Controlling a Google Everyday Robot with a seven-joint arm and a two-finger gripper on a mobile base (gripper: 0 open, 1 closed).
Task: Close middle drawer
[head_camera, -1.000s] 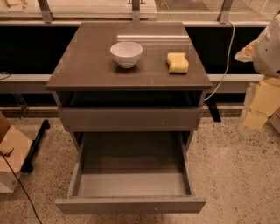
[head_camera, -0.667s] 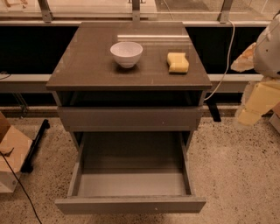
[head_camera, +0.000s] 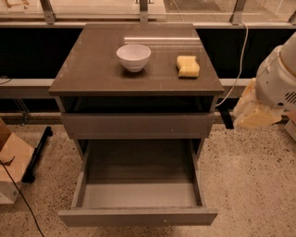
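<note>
Over the floor (head_camera: 252, 178) at right, gripper (head_camera: 251, 114) edged nearer the open drawer (head_camera: 138, 216).

One camera only. It sits high in front of the cabinet (head_camera: 134, 76), tilted down, facing its front nearly square-on. It's close in: the frame runs from the glass rail behind to the front of the pulled-out drawer (head_camera: 138, 216). My gripper (head_camera: 252, 113) shows at the right edge, beside the cabinet.

Speckled grey terrazzo floor (head_camera: 249, 176) lies under my gripper (head_camera: 245, 115) at the right. Behind, a dark recessed wall band (head_camera: 27, 55) runs beneath a metal-posted glass rail (head_camera: 92, 7), in warm dim light
</note>
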